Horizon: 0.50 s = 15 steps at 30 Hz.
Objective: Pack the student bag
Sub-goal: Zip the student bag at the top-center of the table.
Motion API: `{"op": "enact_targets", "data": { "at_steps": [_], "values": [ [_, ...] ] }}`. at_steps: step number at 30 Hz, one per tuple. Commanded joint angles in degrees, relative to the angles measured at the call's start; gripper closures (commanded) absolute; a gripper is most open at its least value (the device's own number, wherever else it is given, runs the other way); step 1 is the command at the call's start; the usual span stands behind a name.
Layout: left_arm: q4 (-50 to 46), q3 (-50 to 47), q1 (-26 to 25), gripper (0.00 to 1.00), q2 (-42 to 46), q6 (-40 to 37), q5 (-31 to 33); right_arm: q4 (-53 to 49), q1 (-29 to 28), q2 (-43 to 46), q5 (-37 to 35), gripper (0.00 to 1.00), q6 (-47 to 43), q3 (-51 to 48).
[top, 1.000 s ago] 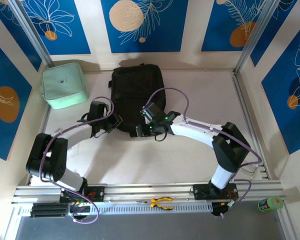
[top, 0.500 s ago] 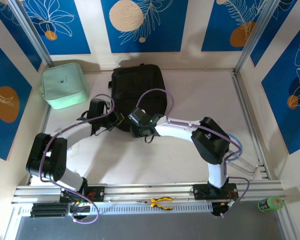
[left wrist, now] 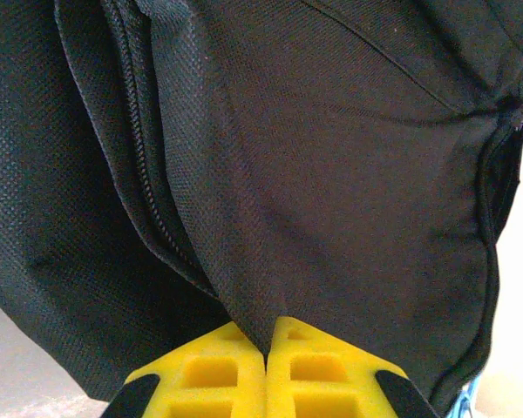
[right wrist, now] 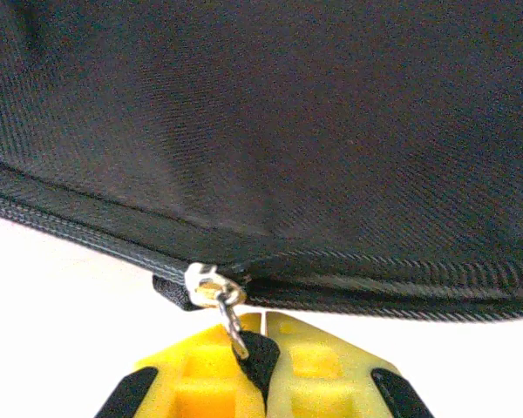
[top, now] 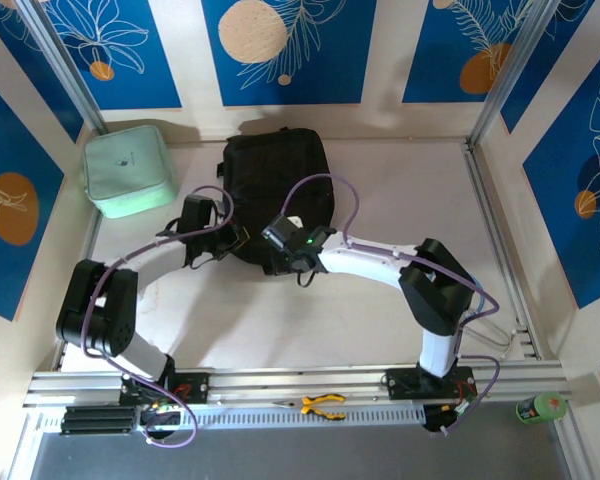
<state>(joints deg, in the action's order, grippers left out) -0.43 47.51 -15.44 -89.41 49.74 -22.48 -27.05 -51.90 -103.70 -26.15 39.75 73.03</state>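
The student bag is a black fabric backpack lying flat at the back middle of the table. My left gripper is at its near left corner. In the left wrist view the yellow fingers of the left gripper are shut on a fold of the bag's fabric. My right gripper is at the bag's near edge, just right of the left one. In the right wrist view the right gripper is shut on the black pull tab hanging from the silver zipper slider.
A mint-green zip case stands at the back left, beside the bag. Yellow-handled pliers lie on the front rail, and a green object sits at the front right corner. A metal frame and walls close in the table on three sides.
My right arm has stayed at the bag's near edge and its jaws have shut on the zipper pull tab. The left gripper has kept its hold on the fabric.
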Motion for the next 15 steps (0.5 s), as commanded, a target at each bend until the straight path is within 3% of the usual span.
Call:
{"op": "enact_targets", "data": {
  "at_steps": [1,7,15],
  "values": [
    [1.75,2.04,0.59,1.00,-2.10,-1.57,4.22,-5.30,3.50,3.41,2.75,1.00,0.27,-2.21],
    [1.34,3.26,0.57,1.00,-3.99,-2.09,3.66,-8.89,6.42,2.96,2.38,1.00,-2.13,-1.23],
    [0.78,5.26,0.56,1.00,-5.68,-3.69,2.86,-13.64,8.87,3.78,1.35,1.00,1.86,0.26]
  ]
}}
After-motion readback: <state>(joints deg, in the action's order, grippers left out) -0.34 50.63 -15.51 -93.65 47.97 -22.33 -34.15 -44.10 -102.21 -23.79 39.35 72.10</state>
